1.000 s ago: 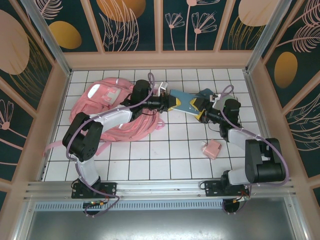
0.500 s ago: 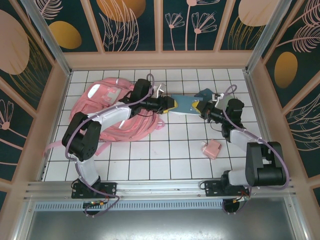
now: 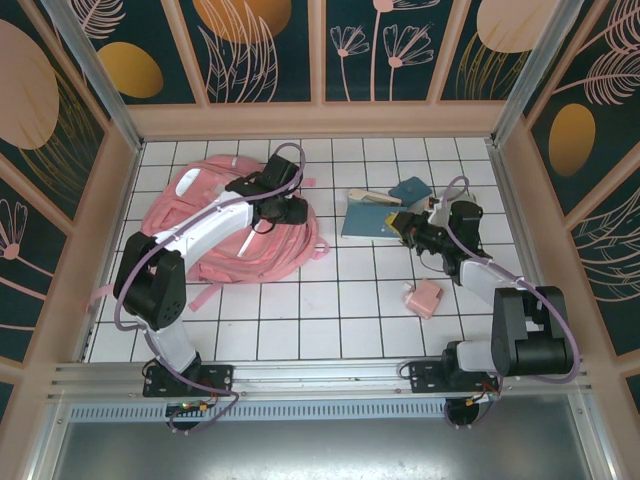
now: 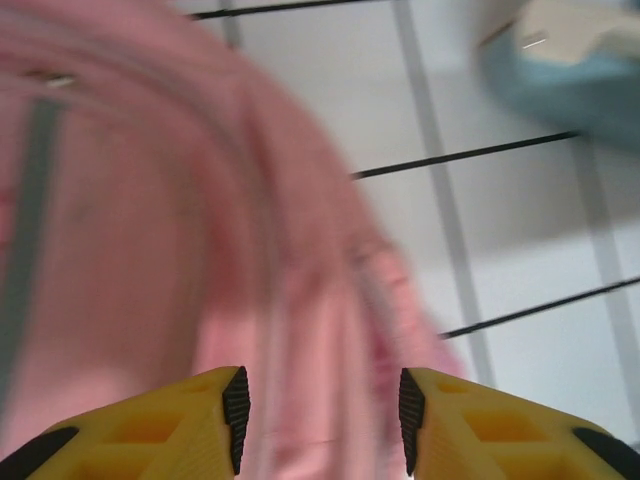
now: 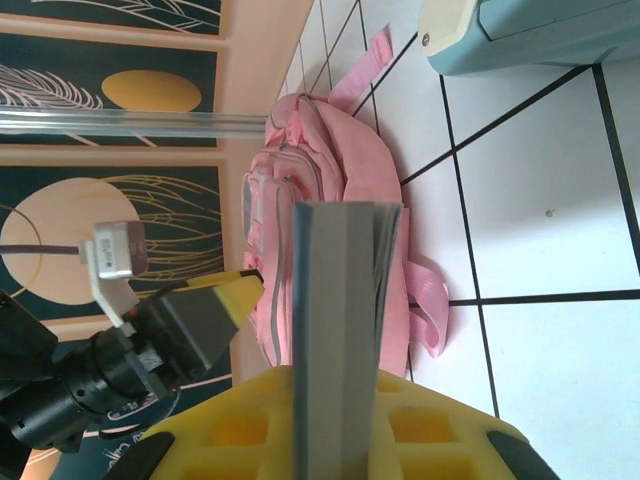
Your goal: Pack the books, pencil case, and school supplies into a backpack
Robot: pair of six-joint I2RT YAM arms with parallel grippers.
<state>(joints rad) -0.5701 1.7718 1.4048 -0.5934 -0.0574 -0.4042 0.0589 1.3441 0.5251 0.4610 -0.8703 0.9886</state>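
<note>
Looking down from the top camera, the left claw (image 3: 292,211) hangs over the right edge of the pink backpack (image 3: 225,225). The right claw (image 3: 399,222) grips one end of a flat blue book (image 3: 365,222) to the right of the backpack. A small pink block (image 3: 424,297) sits apart on the tiled surface (image 3: 330,300). The left wrist view is blurred and shows the fingers standing apart above pink fabric. The right wrist view shows the claw clamped on the book, seen edge-on, with the backpack beyond.

The white-tiled bench (image 3: 330,300) carried the pink backpack (image 3: 265,255) at its left rear, flat teal pads (image 3: 411,189) at the right rear, and a small pink block (image 3: 424,297) nearer the front.
</note>
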